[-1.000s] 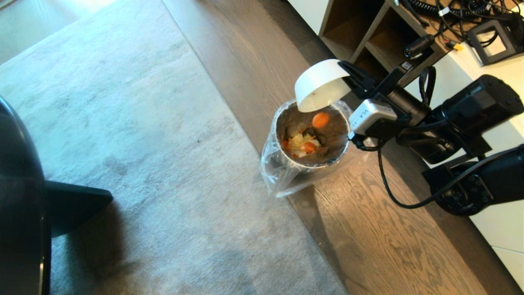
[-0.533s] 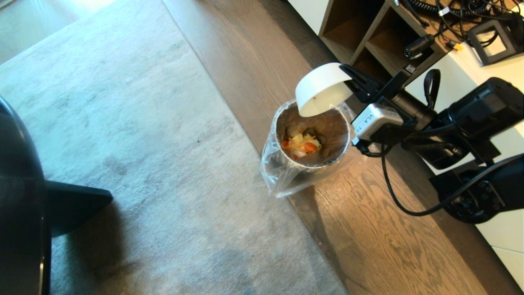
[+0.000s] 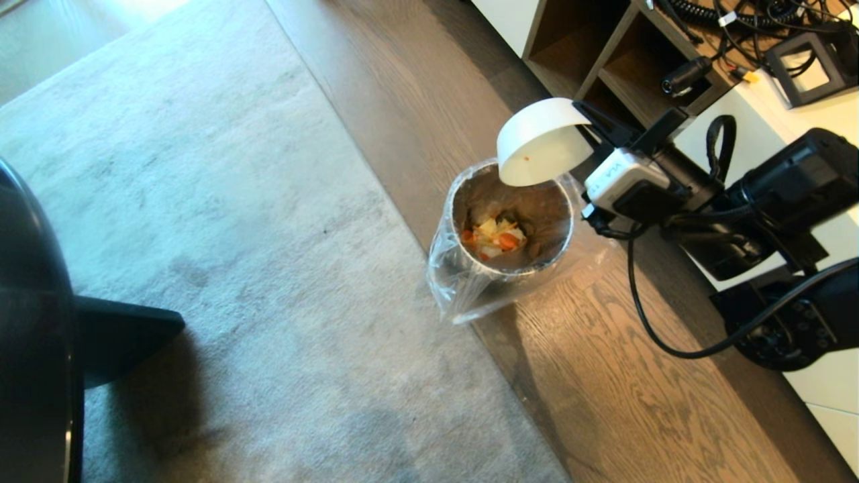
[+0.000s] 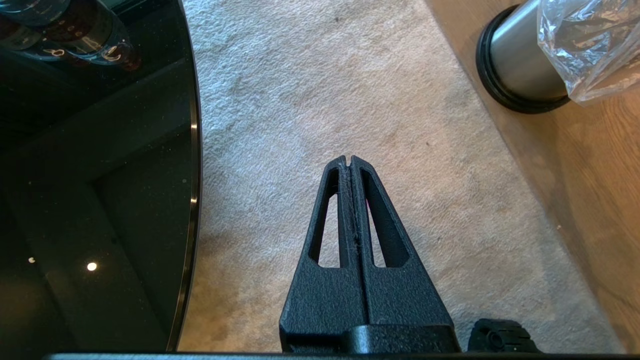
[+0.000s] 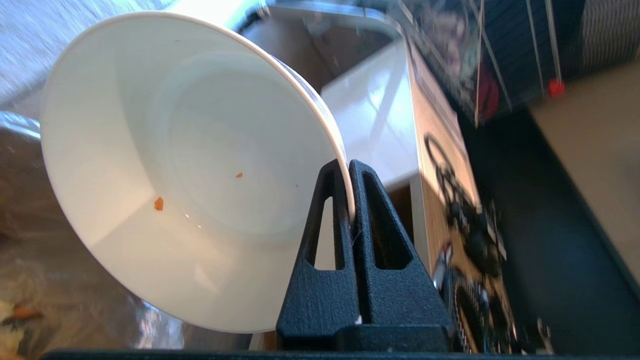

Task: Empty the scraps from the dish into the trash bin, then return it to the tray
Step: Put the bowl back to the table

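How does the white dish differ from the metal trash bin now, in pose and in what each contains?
The dish is tipped in the air, pinched at its rim by the right gripper; the trash bin stands upright on the floor. The dish holds only tiny orange specks; the bin holds the scraps. Both are round.

One dish (image 3: 540,142) is in view, a white bowl, with two tiny orange specks (image 5: 158,203) left on its inner wall. One trash bin (image 3: 511,228) stands on the floor, lined with one clear plastic bag (image 3: 463,288); inside lies one heap of scraps (image 3: 495,238), in which two orange slices can be told apart. Two grippers show: the right gripper (image 5: 348,167) and the left gripper (image 4: 349,161), each with two fingers. One rug (image 3: 201,235) covers the floor. One black glass desk (image 4: 95,175) shows at the edge.
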You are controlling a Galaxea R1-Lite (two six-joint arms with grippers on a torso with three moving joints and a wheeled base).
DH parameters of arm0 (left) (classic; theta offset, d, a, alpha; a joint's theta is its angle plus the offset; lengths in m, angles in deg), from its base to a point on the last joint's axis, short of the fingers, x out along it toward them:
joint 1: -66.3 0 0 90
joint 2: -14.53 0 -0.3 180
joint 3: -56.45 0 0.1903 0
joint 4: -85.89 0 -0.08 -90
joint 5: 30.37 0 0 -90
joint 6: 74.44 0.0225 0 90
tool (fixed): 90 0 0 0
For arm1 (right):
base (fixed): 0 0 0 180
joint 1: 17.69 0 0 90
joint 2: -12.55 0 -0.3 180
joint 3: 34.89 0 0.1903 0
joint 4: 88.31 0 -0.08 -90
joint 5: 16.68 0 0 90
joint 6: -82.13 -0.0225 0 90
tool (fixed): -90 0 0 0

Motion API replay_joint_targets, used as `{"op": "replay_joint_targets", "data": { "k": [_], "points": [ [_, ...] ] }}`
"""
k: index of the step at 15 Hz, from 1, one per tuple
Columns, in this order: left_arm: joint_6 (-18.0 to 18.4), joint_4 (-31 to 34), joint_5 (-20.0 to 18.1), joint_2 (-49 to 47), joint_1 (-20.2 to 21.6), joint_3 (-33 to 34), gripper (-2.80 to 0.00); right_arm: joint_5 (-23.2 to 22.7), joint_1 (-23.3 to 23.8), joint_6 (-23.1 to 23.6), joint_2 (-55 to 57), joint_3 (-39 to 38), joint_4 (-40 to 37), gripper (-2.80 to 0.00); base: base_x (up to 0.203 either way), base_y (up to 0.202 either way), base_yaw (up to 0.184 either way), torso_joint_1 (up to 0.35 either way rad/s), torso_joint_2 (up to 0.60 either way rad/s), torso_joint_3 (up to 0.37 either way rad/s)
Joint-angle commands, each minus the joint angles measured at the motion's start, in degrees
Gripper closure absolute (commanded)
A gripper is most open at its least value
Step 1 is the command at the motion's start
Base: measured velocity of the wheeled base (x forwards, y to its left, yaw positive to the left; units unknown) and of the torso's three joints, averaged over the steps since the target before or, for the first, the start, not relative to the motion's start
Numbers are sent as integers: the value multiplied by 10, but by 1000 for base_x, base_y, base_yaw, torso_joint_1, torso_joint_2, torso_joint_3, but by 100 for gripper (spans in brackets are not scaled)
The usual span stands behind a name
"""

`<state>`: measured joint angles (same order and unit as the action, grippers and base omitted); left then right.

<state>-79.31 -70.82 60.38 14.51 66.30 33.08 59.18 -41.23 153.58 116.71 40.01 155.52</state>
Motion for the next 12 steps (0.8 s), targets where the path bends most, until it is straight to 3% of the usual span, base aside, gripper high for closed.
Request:
{"op": "replay_joint_targets", "data": {
  "k": [1,7,12],
  "points": [
    [0,0,0,0,0,0,0,67,0,-14,-2,0,23,0,0,0,0,0,0,0],
    [0,0,0,0,0,0,0,238,0,-119,-39,-3,-32,0,0,0,0,0,0,0],
    [0,0,0,0,0,0,0,276,0,-226,-111,-19,-171,0,0,0,0,0,0,0]
  ]
}}
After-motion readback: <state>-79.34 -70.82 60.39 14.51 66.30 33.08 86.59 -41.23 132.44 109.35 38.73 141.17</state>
